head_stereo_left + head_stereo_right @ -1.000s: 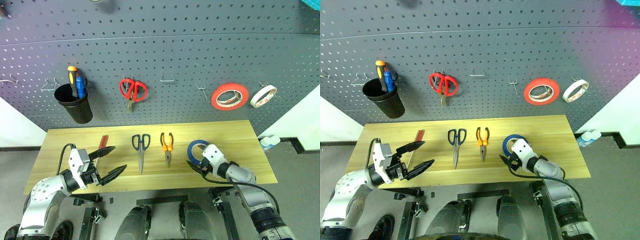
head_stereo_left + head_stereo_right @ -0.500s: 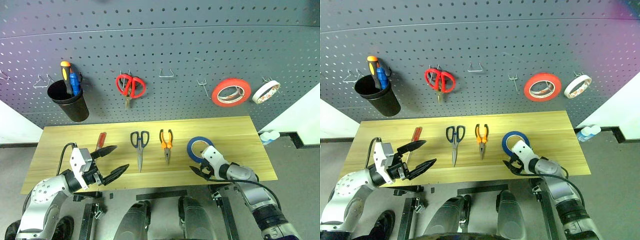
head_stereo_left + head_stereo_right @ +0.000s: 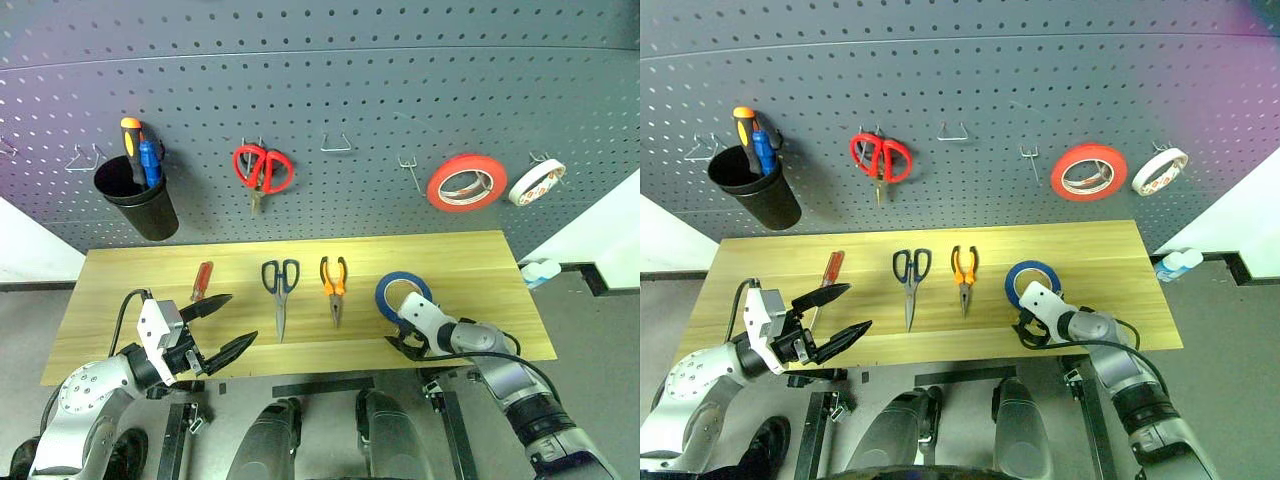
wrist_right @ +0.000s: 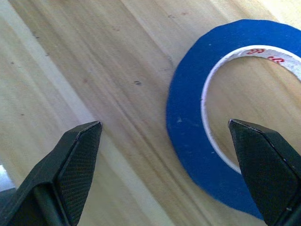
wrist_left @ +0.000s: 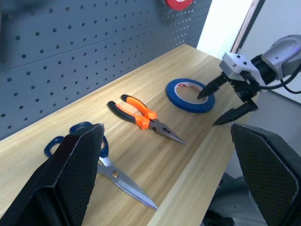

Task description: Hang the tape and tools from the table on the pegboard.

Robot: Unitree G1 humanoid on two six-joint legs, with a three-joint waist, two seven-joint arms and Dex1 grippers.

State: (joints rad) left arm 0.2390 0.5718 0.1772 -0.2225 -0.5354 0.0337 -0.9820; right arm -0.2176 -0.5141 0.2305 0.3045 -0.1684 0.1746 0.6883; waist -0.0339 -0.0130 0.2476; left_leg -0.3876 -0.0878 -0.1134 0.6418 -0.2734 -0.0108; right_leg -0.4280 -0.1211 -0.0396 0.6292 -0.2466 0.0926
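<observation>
Your right gripper (image 5: 225, 101) is spread wide and hovering low over the table (image 3: 470, 262), holding nothing. One fingertip sits over the pale core of the blue tape (image 4: 197, 127), the other hangs outside the ring toward the table's near edge, so the roll's near wall lies between them. I can't tell whether either tip touches it. The tape lies flat on the wood, right at that gripper.

Move out toward your other arm and the orange-and-black pliers (image 3: 333, 285) come first, near the tape, lying flat with the nose toward the near edge. Just beyond them are the dark-looped scissors (image 3: 280, 287), blades closed and pointing the same way.

Your left gripper (image 3: 222, 325) is open too, fingers wide apart and empty, held above the table's near edge. The red-handled screwdriver (image 3: 202, 279) lies just past its farther finger, toward the wall, not touched.

Behind everything stands the pegboard (image 3: 330, 90). On it, well past your left gripper, a black cup (image 3: 140, 200) holds an orange-topped tool and a blue one. Red-looped scissors (image 3: 263, 170) hang above the table's scissors. Past your right gripper hang the red-orange roll (image 3: 466, 183) and the white roll (image 3: 537, 183), side by side.
</observation>
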